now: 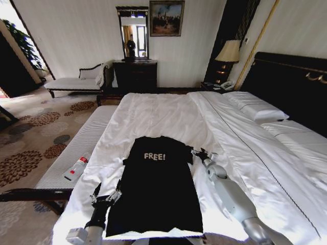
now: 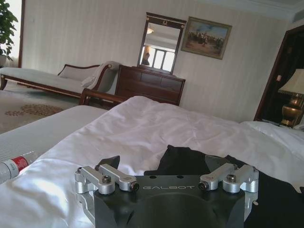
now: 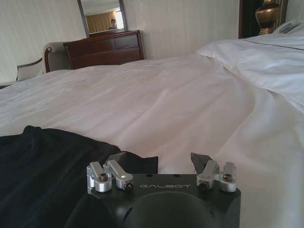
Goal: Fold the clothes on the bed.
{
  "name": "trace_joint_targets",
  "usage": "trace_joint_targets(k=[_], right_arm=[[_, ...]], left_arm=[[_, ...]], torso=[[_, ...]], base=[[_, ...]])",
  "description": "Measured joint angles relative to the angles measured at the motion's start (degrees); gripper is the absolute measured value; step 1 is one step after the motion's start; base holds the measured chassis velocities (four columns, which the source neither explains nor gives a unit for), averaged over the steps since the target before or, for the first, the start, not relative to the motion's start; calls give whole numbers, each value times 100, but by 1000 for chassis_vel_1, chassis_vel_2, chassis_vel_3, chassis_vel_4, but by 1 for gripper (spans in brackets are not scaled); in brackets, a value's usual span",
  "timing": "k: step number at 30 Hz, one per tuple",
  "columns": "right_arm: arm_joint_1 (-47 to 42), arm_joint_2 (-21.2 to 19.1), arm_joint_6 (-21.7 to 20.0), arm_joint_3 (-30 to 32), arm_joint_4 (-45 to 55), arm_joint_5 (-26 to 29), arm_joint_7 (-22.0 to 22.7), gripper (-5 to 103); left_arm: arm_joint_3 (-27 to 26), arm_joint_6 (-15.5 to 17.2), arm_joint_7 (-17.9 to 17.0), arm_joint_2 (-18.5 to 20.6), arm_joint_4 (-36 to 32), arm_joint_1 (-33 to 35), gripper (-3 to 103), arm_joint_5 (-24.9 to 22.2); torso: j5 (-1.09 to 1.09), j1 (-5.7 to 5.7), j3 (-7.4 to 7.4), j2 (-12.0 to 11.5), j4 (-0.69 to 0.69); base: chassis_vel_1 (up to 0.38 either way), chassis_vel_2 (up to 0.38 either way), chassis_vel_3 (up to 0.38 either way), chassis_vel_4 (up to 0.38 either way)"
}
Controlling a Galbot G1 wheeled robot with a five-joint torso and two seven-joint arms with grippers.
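While the shirt (image 1: 156, 189) lies flat and face up near the foot of the bed (image 1: 168, 115), lettering toward the dresser, head view puts the left pincer (image 1: 106, 195) at its lower left edge, fingers spread, and the right pincer (image 1: 202, 153) at the right sleeve, also spread. Step in hand looks like taking hold of opposite sides for a first fold; done well, each pincer should pinch shirt cloth alone, not the duvet under it, and both should lift evenly so the panel does not skew. Nearby: a bench (image 1: 76, 153) beside the bed carries a bottle (image 1: 76, 167), well apart from the shirt; pillows (image 1: 255, 107) far off on the right; chaise (image 1: 76, 81), dresser (image 1: 135, 74) and lamp (image 1: 228, 53) against the far wall. None of these blocks the fold. Left wrist view: left pincer (image 2: 167, 164) raised over the shirt (image 2: 275, 199) edge, fingers (image 2: 109, 160) apart, nothing between them; white duvet ahead, bottle (image 2: 16, 166) off to one side. Right wrist view: right pincer (image 3: 159, 159) spread over the sleeve edge, one finger (image 3: 115, 157) above black cloth (image 3: 47, 175), the other above white sheet. Risk as judged: loose rumpled duvet near the sleeve could get caught in the pinch.
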Motion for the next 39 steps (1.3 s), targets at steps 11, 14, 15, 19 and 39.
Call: trace_joint_targets(k=[11, 14, 15, 19, 39], right_arm=[[284, 144, 21, -101, -510, -168, -84, 39], [322, 149, -1, -101, -620, -155, -91, 23], [322, 149, -1, -101, -620, -155, -91, 23], [315, 153, -41, -100, -623, -110, -97, 7], [-96, -150, -181, 179, 353, 477, 87, 0]], left_arm=[[-62, -5, 1, 54, 42, -53, 100, -85], [-64, -5, 0, 72, 73, -93, 100, -111], [-64, -5, 0, 72, 73, -93, 100, -111], [-50, -1, -1, 83, 105, -134, 100, -127], [12, 2, -9, 59, 141, -197, 100, -153]], torso=[[0, 0, 0, 0, 0], [0, 0, 0, 0, -1], [0, 0, 0, 0, -1], [0, 0, 0, 0, -1], [-1, 0, 0, 0, -2]], base=[[0, 0, 0, 0], [0, 0, 0, 0], [0, 0, 0, 0], [0, 0, 0, 0], [0, 0, 0, 0]])
